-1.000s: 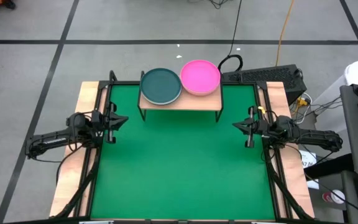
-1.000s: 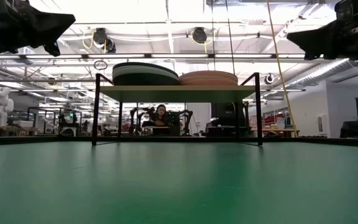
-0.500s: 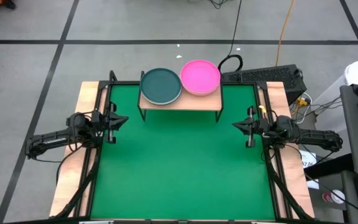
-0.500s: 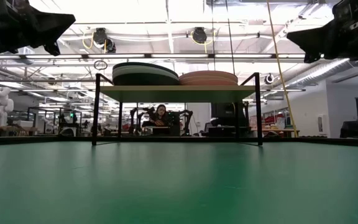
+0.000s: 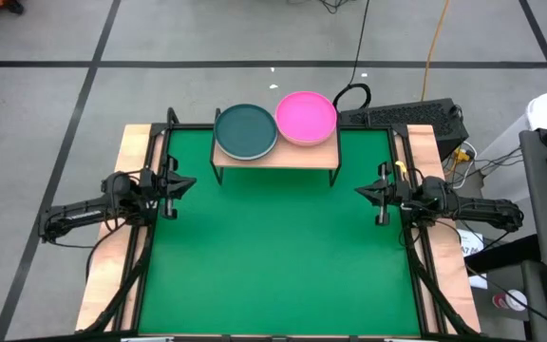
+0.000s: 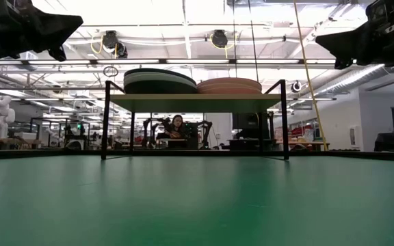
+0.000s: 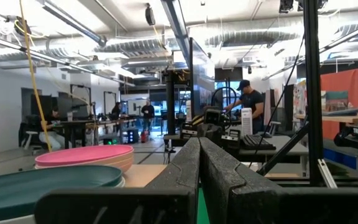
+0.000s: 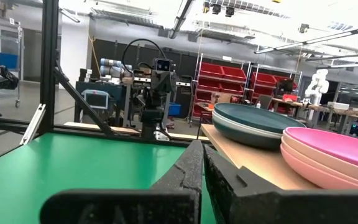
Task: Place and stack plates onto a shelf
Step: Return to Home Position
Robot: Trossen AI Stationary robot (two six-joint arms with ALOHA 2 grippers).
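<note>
On the far shelf (image 5: 275, 155), long axis left-right, a teal-topped stack (image 5: 246, 130) sits left, a magenta-topped stack (image 5: 306, 117) right. The left end effector (image 5: 191, 182) and right end effector (image 5: 358, 191) each have fingers pressed together.

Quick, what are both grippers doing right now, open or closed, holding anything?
Left gripper: shut, empty, by the left edge of the table.
Right gripper: shut, empty, by its right edge.

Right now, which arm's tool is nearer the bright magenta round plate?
Right. The right tool sits off the shelf end bearing the magenta plate; the left tool, off the end bearing the dark teal plate.
</note>
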